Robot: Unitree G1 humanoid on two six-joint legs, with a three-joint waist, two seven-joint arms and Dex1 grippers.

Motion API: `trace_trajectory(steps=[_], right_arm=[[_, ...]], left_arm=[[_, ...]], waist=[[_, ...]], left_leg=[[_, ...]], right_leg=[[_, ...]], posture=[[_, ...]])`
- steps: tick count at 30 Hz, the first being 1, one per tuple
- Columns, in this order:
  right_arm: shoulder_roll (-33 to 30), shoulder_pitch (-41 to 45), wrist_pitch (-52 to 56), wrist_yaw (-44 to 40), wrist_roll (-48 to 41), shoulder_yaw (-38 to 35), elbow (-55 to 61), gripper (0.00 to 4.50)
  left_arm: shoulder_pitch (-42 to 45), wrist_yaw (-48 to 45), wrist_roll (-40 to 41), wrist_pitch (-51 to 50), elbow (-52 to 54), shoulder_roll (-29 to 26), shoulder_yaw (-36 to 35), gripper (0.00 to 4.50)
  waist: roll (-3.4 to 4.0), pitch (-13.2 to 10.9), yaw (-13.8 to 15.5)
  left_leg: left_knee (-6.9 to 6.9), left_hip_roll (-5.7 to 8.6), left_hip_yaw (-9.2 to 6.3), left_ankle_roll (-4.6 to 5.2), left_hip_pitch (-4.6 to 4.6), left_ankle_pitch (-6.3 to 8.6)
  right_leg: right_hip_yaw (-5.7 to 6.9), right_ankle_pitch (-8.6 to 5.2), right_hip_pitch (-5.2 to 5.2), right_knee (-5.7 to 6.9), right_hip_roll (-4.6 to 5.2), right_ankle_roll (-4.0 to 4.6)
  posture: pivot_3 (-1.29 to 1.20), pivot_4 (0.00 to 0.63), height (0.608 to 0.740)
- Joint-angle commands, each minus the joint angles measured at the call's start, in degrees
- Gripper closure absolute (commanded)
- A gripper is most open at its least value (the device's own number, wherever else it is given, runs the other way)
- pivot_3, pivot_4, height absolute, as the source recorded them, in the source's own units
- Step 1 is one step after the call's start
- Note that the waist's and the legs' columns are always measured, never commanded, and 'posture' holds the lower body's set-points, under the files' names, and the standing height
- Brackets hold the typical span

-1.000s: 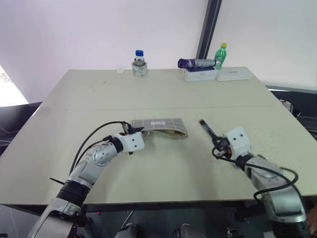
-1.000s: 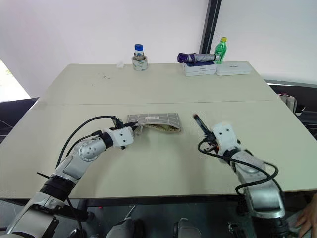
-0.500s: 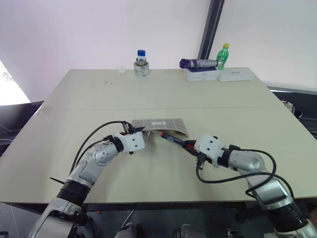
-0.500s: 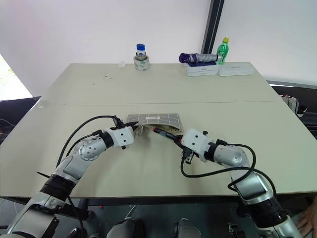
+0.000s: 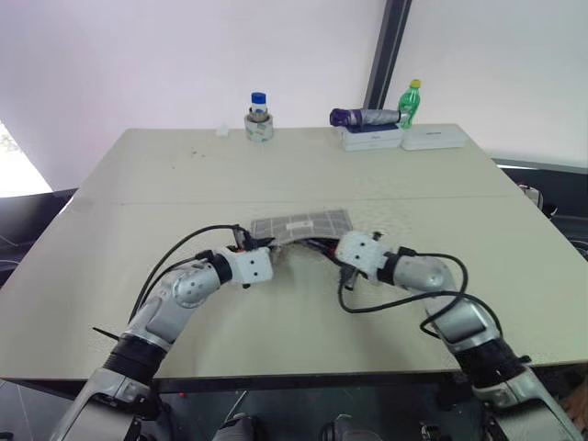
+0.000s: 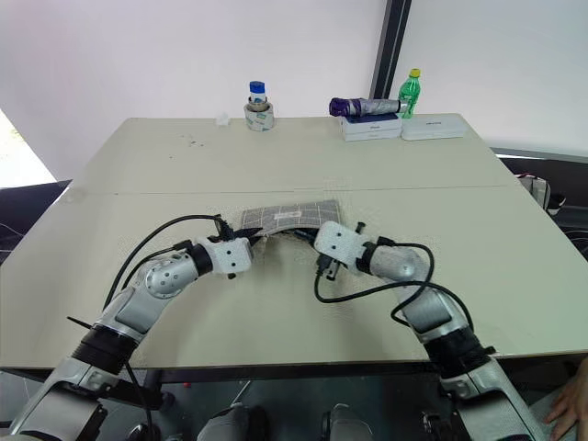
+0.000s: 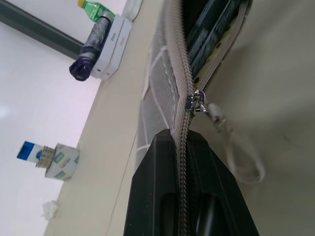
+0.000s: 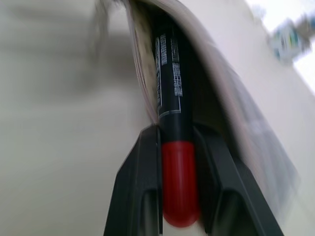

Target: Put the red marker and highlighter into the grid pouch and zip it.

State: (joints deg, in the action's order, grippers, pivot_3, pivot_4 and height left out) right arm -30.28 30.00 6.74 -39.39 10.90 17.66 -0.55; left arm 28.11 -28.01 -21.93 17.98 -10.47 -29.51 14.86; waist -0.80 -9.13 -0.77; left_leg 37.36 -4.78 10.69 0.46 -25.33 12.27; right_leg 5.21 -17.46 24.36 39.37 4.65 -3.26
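The grid pouch (image 5: 308, 223) lies mid-table with its near, zippered edge lifted and gaping. My left gripper (image 5: 266, 246) is shut on the pouch's zipper edge just behind the silver zipper pull (image 7: 197, 101) and holds the mouth open. From the right, my right gripper (image 5: 331, 244) is shut on the red marker (image 8: 172, 98). It grips the marker at its red end, and the black barrel reaches into the pouch's opening. Inside the pouch I see that dark barrel (image 7: 211, 29) in the left wrist view. The highlighter is out of view.
Along the far edge stand a blue-capped jar on a tape roll (image 5: 258, 119), a folded purple umbrella (image 5: 363, 117) on a white box (image 5: 372, 138), a green bottle (image 5: 410, 103) and another white box (image 5: 434, 138). Bare table (image 5: 184, 175) surrounds the pouch.
My right gripper swung left across the table with the red marker, turned it from pointing away to pointing left, and slid its far end into the pouch's mouth. The left gripper kept its hold.
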Motion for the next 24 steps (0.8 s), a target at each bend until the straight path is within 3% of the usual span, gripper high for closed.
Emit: trace_trajectory(steps=[1, 9, 12, 18, 24], right_arm=[[0.4, 2.9, -3.9, 0.5, 3.0, 1.4, -0.9, 4.15], [-1.1, 7.1, -14.0, 1.1, 10.6, 4.8, -5.9, 4.15], [-0.4, 6.0, -12.3, -1.1, 7.5, 2.8, -6.6, 4.15], [0.2, 4.7, -9.9, -4.9, -0.6, -1.2, -2.8, 1.27], [-2.2, 2.1, -7.5, -11.3, -9.9, -5.5, 2.9, 1.27]], left_arm=[[1.4, -2.0, 1.2, 2.7, 3.1, -0.1, 1.0, 4.50], [0.6, -4.8, 3.3, 4.0, 3.5, -0.8, 0.0, 4.50], [0.3, -4.8, 2.9, 4.0, 3.5, -1.2, -0.2, 4.50], [0.1, -3.7, 3.4, 2.1, 3.3, -0.1, -1.1, 4.50], [-0.1, -3.0, 6.4, -2.0, 3.7, 2.1, -3.2, 4.50]], waist=[[0.00, 0.0, 0.1], [0.00, 0.0, -0.1], [0.00, 0.0, -0.1], [0.00, 0.0, 0.1], [0.00, 0.0, 0.1]], left_leg=[[0.01, 0.00, 0.01, 0.00, -0.01, 0.00], [0.01, -0.01, 0.03, -0.01, 0.00, 0.00], [0.02, -0.01, 0.05, -0.01, 0.00, -0.01], [0.04, -0.01, 0.05, -0.01, -0.01, -0.01], [0.05, -0.01, 0.00, 0.00, -0.01, 0.00]], right_leg=[[0.00, 0.00, 0.00, 0.00, 0.02, 0.00], [0.00, 0.00, 0.01, 0.00, -0.01, 0.00], [0.00, 0.00, 0.01, 0.01, -0.01, 0.00], [-0.01, 0.00, 0.01, 0.01, 0.00, 0.00], [-0.01, 0.01, -0.01, 0.01, -0.01, 0.00]], posture=[[0.00, 0.150, 0.738], [0.00, 0.150, 0.738], [0.00, 0.150, 0.738], [0.00, 0.150, 0.738], [0.00, 0.150, 0.738]])
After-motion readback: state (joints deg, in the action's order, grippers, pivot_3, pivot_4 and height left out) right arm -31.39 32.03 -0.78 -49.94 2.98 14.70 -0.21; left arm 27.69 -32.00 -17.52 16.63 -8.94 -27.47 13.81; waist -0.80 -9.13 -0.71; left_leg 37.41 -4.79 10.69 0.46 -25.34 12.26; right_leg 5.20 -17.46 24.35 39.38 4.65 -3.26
